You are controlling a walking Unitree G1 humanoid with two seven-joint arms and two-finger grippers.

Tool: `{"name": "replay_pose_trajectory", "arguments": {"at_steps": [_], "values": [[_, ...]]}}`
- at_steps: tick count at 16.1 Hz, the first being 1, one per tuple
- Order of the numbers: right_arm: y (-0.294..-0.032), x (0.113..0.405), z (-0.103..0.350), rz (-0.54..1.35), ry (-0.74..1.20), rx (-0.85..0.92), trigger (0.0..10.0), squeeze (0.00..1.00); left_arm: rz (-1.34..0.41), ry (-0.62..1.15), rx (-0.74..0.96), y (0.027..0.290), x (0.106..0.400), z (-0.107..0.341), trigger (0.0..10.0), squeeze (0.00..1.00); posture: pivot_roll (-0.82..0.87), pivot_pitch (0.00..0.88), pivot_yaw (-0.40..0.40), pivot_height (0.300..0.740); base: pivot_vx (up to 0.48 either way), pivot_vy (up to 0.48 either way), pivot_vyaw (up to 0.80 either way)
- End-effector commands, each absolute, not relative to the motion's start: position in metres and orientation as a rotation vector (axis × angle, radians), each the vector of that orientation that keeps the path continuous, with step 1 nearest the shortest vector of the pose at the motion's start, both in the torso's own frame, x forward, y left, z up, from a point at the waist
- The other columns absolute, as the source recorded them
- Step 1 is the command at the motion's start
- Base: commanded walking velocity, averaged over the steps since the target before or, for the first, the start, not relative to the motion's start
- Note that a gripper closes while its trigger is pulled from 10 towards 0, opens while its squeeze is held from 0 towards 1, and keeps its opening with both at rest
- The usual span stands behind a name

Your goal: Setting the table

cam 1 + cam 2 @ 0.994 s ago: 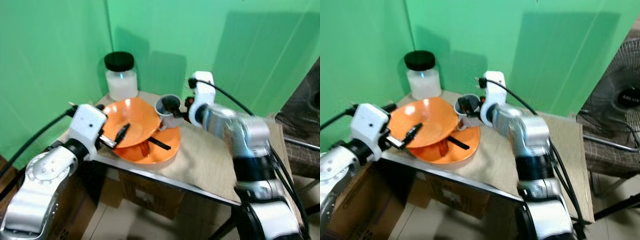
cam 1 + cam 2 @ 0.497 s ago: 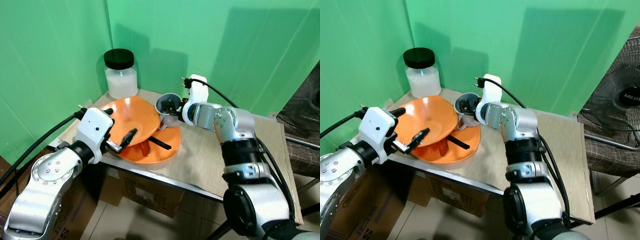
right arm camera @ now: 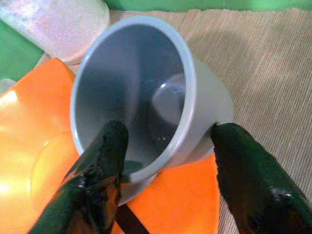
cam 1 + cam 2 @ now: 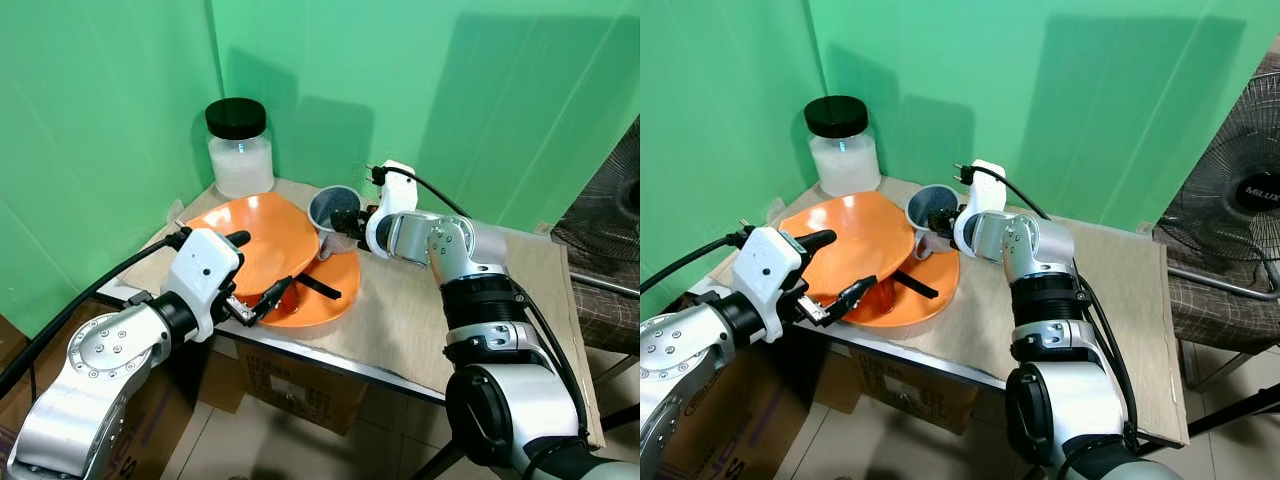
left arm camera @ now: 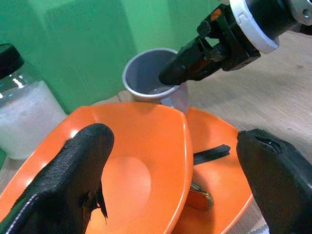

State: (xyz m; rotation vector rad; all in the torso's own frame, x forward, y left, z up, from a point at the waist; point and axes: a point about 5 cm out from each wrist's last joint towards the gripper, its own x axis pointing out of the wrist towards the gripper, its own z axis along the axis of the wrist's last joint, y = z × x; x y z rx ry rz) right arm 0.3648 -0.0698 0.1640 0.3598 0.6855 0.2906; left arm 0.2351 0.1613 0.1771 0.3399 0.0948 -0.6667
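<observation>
Currently, entry one: right gripper [image 3: 165, 161], black two-fingered, is straddling the wall of the grey plastic cup [image 3: 146, 92], one finger reaching inside the mouth, the other lying against the outer side; fingers are parted well beyond the wall's thickness and are not yet pinching it. The cup is tilting, mouth toward the wrist camera, its base resting at the far edge of the lower flat orange plastic plate [image 4: 325, 295].

Entry two: left gripper [image 4: 245, 295], spread wide and holding nothing, is hovering at the near rim of the upper orange plastic bowl [image 4: 255, 240], which is leaning on the plate.

Judgement: the cup's long axis is slanting away from the right arm, the nearer one.

Entry three: black-lidded white jar [image 4: 240, 145], standing behind on the woven beige table mat [image 4: 420, 310].
</observation>
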Motion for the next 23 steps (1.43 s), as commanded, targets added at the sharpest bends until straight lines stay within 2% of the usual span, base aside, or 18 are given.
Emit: {"name": "replay_pose_trajectory", "arguments": {"at_steps": [1,17,23], "values": [[-0.066,0.367,0.169,0.299,0.677,0.363,0.0,0.0,-0.687,0.087,0.348,0.16,0.232,0.178,10.0,0.0,-0.07,0.0,-0.037,0.74,0.0,0.0,0.0],[-0.072,0.368,0.163,0.277,0.677,0.391,0.0,0.0,-0.683,0.085,0.362,0.161,0.232,0.177,10.0,0.0,-0.07,0.0,-0.041,0.74,0.0,0.0,0.0],[-0.085,0.377,0.18,0.258,0.517,0.493,0.0,0.0,-0.652,0.065,0.374,0.164,0.237,0.18,10.0,0.0,-0.07,0.0,-0.034,0.74,0.0,0.0,0.0]]}}
